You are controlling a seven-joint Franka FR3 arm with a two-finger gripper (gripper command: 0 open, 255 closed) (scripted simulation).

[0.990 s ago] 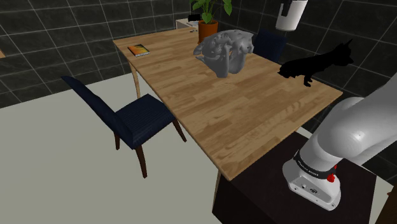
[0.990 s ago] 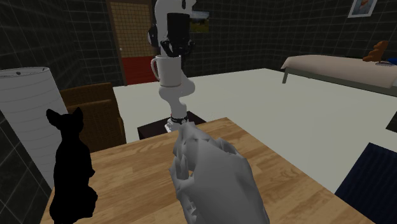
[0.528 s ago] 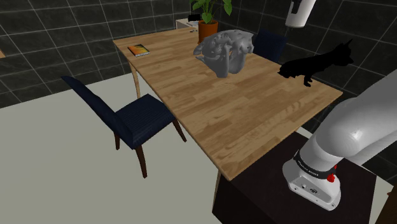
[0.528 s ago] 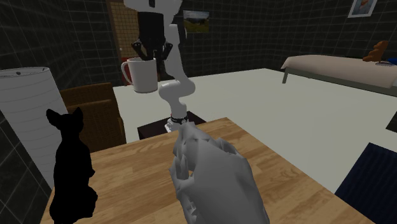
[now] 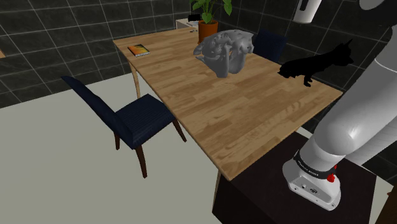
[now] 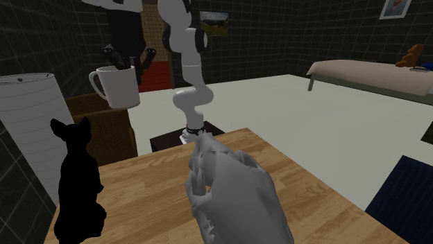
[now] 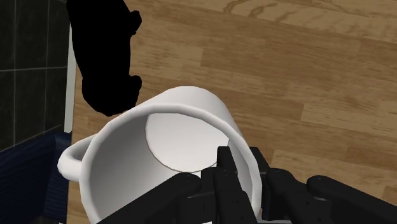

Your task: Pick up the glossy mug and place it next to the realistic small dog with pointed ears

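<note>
A white glossy mug [image 6: 118,88] hangs in the air, upright, its handle toward the second exterior view's left. My black gripper [image 6: 125,64] comes down from above and is shut on the mug's rim. In the wrist view the fingers [image 7: 224,167] pinch the wall of the mug [image 7: 159,153], one inside and one outside. The black dog with pointed ears [image 6: 75,184] stands on the wooden table [image 5: 242,121], below the mug and slightly to one side. In the shoulder view the mug [image 5: 308,9] is at the top edge, above and left of the dog [image 5: 316,63].
A large grey lumpy figure [image 5: 222,51] sits mid-table, with a potted plant [image 5: 208,27] behind it and a book [image 5: 139,49] at the far corner. Dark blue chairs [image 5: 130,118] stand beside the table. A white cylinder [image 6: 28,104] rises behind the dog.
The arm has carried the mug toward the second exterior view's left, from beside the arm's column to a spot over the dog. The grip has not changed.
</note>
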